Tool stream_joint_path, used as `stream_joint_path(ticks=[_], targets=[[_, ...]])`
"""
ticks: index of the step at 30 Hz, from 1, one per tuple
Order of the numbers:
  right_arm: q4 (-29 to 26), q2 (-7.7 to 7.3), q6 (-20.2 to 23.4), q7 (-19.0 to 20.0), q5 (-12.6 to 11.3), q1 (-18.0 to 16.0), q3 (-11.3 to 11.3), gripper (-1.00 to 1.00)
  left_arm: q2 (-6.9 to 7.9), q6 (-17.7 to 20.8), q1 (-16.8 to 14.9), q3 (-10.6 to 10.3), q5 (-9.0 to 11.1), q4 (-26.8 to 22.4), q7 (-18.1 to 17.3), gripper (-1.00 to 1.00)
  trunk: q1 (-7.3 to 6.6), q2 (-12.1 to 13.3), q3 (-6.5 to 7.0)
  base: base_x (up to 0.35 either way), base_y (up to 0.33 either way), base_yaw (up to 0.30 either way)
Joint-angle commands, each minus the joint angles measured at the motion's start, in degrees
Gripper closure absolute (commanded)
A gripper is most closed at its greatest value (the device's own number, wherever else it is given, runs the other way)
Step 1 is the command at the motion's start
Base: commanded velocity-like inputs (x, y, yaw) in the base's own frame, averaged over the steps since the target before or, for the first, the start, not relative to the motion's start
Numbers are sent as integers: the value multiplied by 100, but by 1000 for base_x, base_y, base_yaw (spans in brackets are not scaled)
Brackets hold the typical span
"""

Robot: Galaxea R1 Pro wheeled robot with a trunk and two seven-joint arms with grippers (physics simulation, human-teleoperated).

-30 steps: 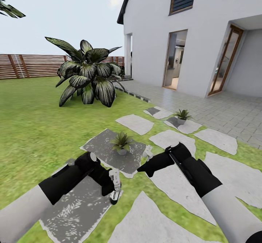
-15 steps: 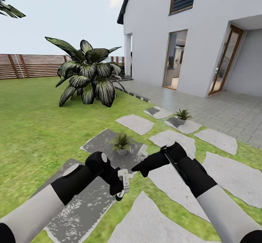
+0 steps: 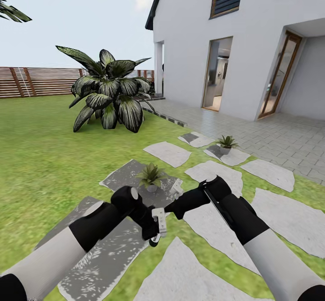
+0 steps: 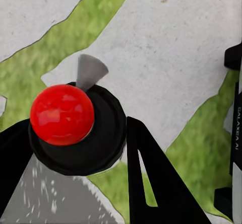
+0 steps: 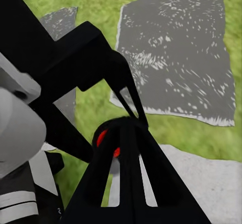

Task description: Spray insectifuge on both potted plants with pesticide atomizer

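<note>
My left gripper [image 3: 157,225] is shut on the pesticide atomizer [image 3: 154,241], held low over the stone slabs. In the left wrist view the atomizer [image 4: 75,133] is a dark round body with a red ball and a grey nozzle, sitting between the two black fingers. My right gripper [image 3: 177,188] hangs just beyond it with its fingers together; its fingertips [image 5: 126,133] sit close in front of the red ball. One potted plant [image 3: 150,177] stands on a dark speckled slab [image 3: 126,179] right behind both grippers. The other potted plant [image 3: 226,142] stands farther off to the right.
A big dark broad-leaved plant [image 3: 108,93] grows on the lawn at the back left, before a brown slatted fence [image 3: 36,81]. The white house [image 3: 253,43] and its paved terrace [image 3: 271,138] lie to the right. Pale slabs [image 3: 212,233] cross the grass.
My left arm has carried the atomizer rightward and a little forward, closer to the right gripper. The right gripper shifted slightly left, then held still.
</note>
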Motion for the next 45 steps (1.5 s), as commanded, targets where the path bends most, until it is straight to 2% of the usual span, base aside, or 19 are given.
stream_joint_path(ticks=[1, 4, 8, 45], targets=[[-10, -3, 22, 45, 53, -5, 3, 100, -17, 47, -20, -6, -33, -9, -31, 100, 0, -3, -6, 0, 0, 0], [-8, -1, 22, 45, 53, -5, 3, 100, -88, 47, -62, -7, -35, -9, -30, 100, 0, -3, -6, 0, 0, 0], [-10, -7, 22, 45, 54, -5, 3, 100, -112, 47, -125, -8, -37, -9, -32, 100, 0, -3, -6, 0, 0, 0], [-8, -10, 22, 45, 55, -5, 11, 100, -98, 44, -307, 2, -28, -9, -39, 100, 0, -3, -6, 0, 0, 0]])
